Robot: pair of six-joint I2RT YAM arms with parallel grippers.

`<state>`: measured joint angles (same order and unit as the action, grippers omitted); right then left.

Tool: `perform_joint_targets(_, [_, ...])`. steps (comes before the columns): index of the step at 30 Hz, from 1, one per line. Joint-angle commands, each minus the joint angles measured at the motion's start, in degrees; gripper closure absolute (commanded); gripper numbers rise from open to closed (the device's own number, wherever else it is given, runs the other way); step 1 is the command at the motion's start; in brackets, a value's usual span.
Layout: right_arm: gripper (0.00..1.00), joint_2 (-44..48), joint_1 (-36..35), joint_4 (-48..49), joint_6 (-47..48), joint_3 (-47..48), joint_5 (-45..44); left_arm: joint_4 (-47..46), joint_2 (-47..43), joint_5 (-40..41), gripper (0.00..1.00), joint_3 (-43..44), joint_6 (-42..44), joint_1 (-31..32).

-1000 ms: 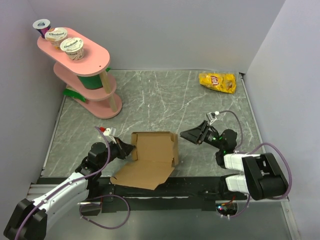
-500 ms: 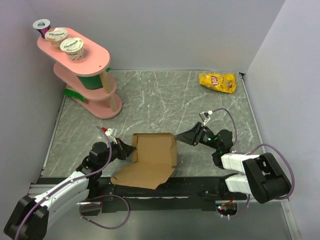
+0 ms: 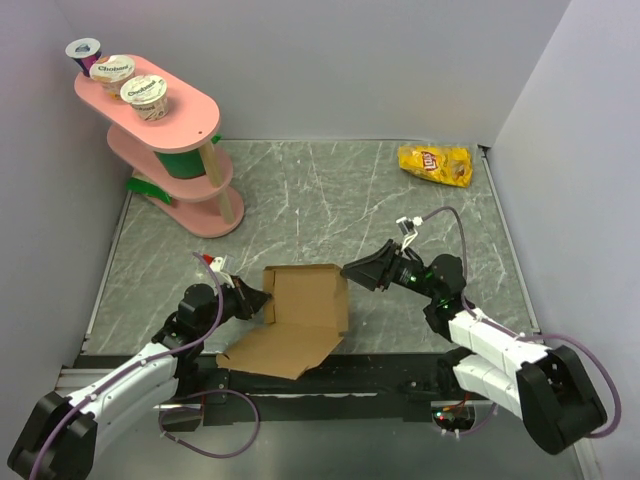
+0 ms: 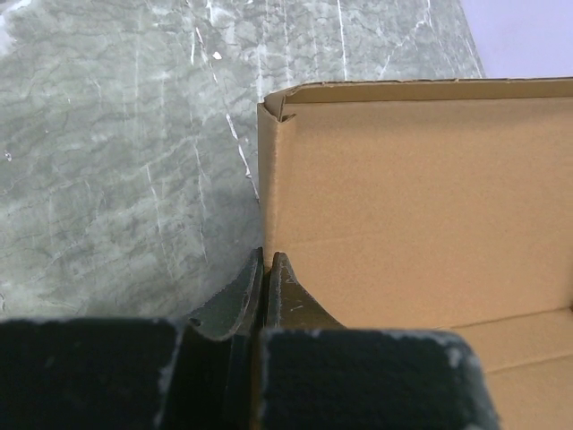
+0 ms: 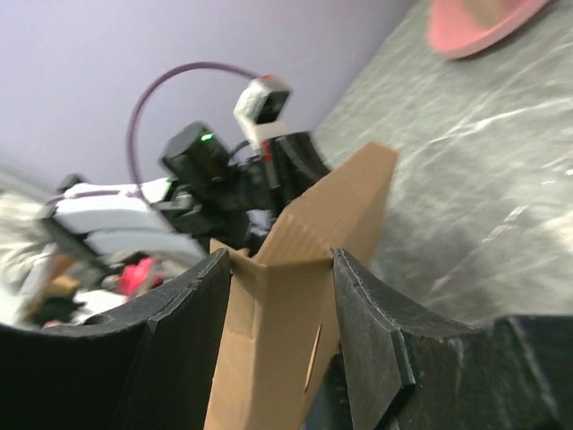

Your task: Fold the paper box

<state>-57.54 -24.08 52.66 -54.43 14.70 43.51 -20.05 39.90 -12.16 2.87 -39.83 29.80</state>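
Top view: paper box (image 3: 305, 300) sits at lower centre of the frame on the green marbled table (image 3: 330, 190), just ahead of the arm bases. It is brown cardboard, part-folded: walls stand up around the base and one flat flap lies toward the bottom edge. Left gripper (image 3: 255, 300) is at the box's left wall, clenched on it. Right gripper (image 3: 352, 272) is at the box's upper right corner, fingers on either side of the right wall. Pink tiered shelf (image 3: 165, 135) stands upper left with three yogurt cups (image 3: 112, 68) on its top tier. Yellow chip bag (image 3: 435, 163) lies upper right, well apart from the box. Left wrist view: left gripper (image 4: 266, 282) at bottom centre, jaws pressed together on the edge of an upright cardboard wall. The paper box (image 4: 412, 197) fills the right half, the table (image 4: 116, 161) the left. Right wrist view: right gripper (image 5: 279, 260) straddles a folded corner of the paper box (image 5: 349, 202). The cardboard is between the part-open fingers (image 5: 183, 331), so it is not yet grasping the box wall. The left arm (image 5: 210, 170) shows blurred behind the wall, the pink shelf's foot (image 5: 479, 22) at upper right.
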Motion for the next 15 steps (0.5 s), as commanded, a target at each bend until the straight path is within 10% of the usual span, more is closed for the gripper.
perform_joint_targets(1, [0.44,2.87,-1.06,-16.79,9.60,4.36,-5.97,-1.92,-0.09,-0.05,0.99,1.08,0.72,-0.18])
perform_joint_targets(15, [0.43,1.46,-7.30,-28.32,15.50,7.89,-14.32,-1.57,-0.52,0.47,0.99,0.99,0.72,-0.18])
